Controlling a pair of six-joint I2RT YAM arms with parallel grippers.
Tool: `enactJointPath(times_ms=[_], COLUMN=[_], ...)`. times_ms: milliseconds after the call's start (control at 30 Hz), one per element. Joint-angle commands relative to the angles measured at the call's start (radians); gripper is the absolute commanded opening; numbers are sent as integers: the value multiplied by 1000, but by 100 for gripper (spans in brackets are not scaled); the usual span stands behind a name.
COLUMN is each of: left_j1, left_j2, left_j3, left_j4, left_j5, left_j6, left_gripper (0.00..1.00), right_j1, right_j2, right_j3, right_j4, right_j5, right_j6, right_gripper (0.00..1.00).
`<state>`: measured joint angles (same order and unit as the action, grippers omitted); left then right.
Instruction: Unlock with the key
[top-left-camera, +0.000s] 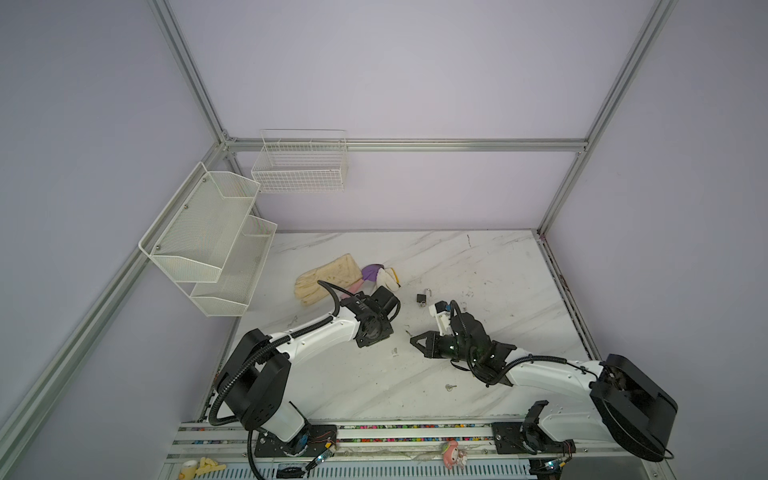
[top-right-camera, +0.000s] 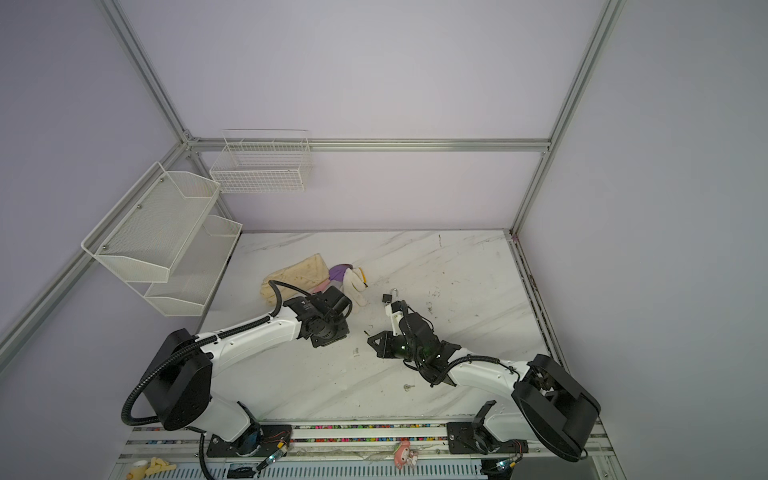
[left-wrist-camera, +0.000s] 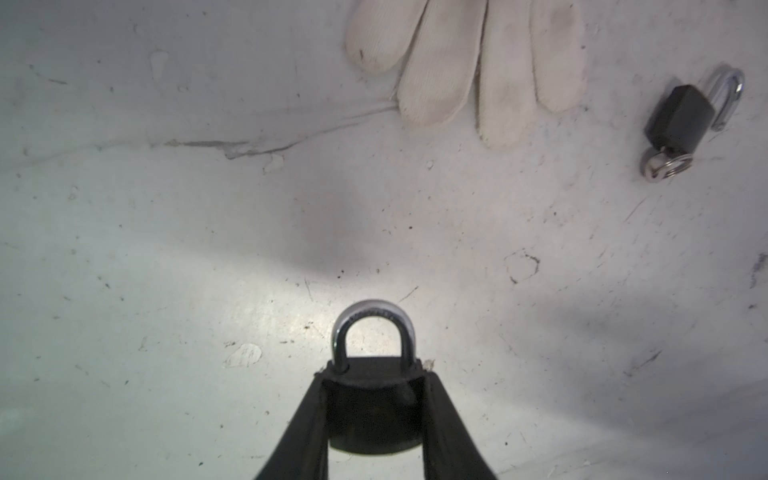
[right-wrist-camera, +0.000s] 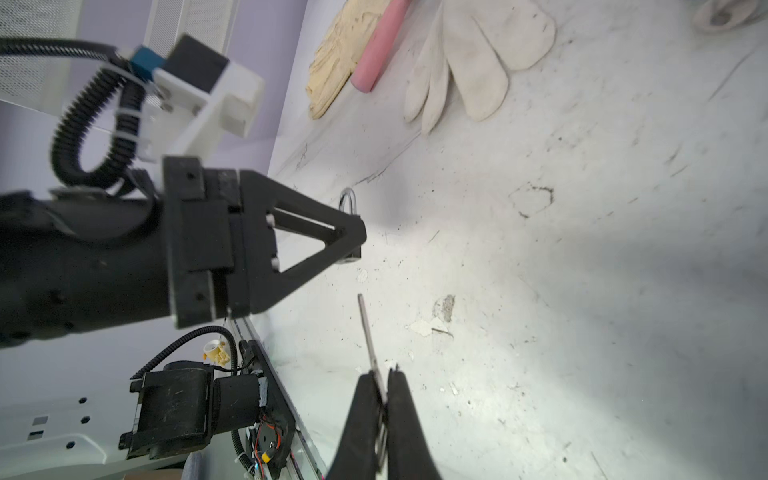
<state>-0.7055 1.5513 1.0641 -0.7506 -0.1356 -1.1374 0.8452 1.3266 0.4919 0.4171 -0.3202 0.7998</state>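
Over the middle of the marble table (top-left-camera: 498, 270), the left gripper (left-wrist-camera: 374, 376) was partly closed on the black body of a padlock (left-wrist-camera: 372, 407), whose shackle was shut. The right gripper (right-wrist-camera: 382, 376) was clamped on a key (right-wrist-camera: 368, 332). The key's blade pointed toward the padlock, not touching it. A second padlock (left-wrist-camera: 681, 118) lay near a white glove (left-wrist-camera: 457, 62).

My left arm (top-left-camera: 316, 336) reaches in from the left with its wrist bent. The left pincer (left-wrist-camera: 376, 376) points downward, its jaws clamped on the body of a padlock (left-wrist-camera: 374, 415). My right arm (top-left-camera: 548, 374) stretches in low from the right. The right pincer (right-wrist-camera: 383, 376) is pinched tight on a key (right-wrist-camera: 365, 328) and aims toward the left pincer, tips near but apart.
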Motion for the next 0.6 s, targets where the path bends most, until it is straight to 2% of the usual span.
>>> enactJointPath(times_ms=[0, 300, 433, 567], left_j1=[18, 64, 69, 73], left_j2=[4, 39, 40, 20], left_j3=[144, 232, 250, 232], left_j4=[-64, -143, -163, -154], left_j5=[5, 41, 25, 3], left_j6=[44, 119, 102, 61], left_gripper=[7, 5, 4, 3], right_j1=[48, 141, 199, 213], right_j2=[62, 223, 275, 326], right_j3=[-7, 7, 19, 29], right_j4=[144, 365, 452, 518], right_j5=[56, 181, 248, 285], right_j6=[80, 246, 309, 351], right_gripper=[0, 0, 0, 0])
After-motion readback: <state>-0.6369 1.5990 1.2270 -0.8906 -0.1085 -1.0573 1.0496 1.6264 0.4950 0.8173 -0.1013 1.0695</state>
